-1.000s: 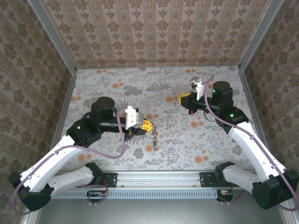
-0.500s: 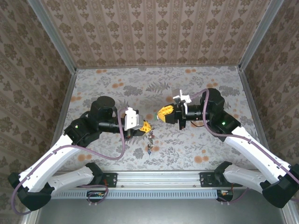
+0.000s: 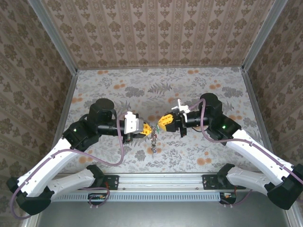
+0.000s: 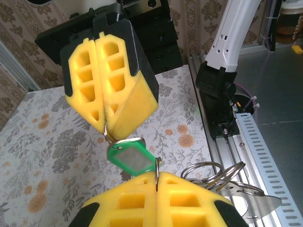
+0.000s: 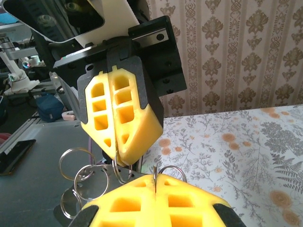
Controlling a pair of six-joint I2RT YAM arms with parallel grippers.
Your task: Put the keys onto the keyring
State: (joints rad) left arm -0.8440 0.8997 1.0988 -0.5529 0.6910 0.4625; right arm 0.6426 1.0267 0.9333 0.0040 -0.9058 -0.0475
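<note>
Where the two arms meet above the flowered table (image 3: 199,90), we see the left gripper (image 3: 148,128) with its yellow fingers pressed flat together, and we take it as our landmark. One thin metal loop of the keyring (image 4: 213,171) is pinched edge-on in the seam between those fingers. The rest of the keyring, a bunch of wire loops, hangs just beside the left gripper's tip. A flat silvery piece (image 4: 253,201) lies among the loops there; we cannot tell what it is. From the overhead camera the bunch shows as a small dark cluster dangling just below the left gripper, clear of the table.

The right gripper (image 3: 164,120) faces the left gripper tip to tip, very near it but not touching. Its fingers are also closed tight, nipping the small wire ring of the green-headed key (image 4: 129,158). That key hangs in the narrow gap between the two tips, just off the front of the left gripper, its flat green head turned toward the left wrist camera. We cannot tell whether the key's small ring touches the loop held by the left gripper.
</note>
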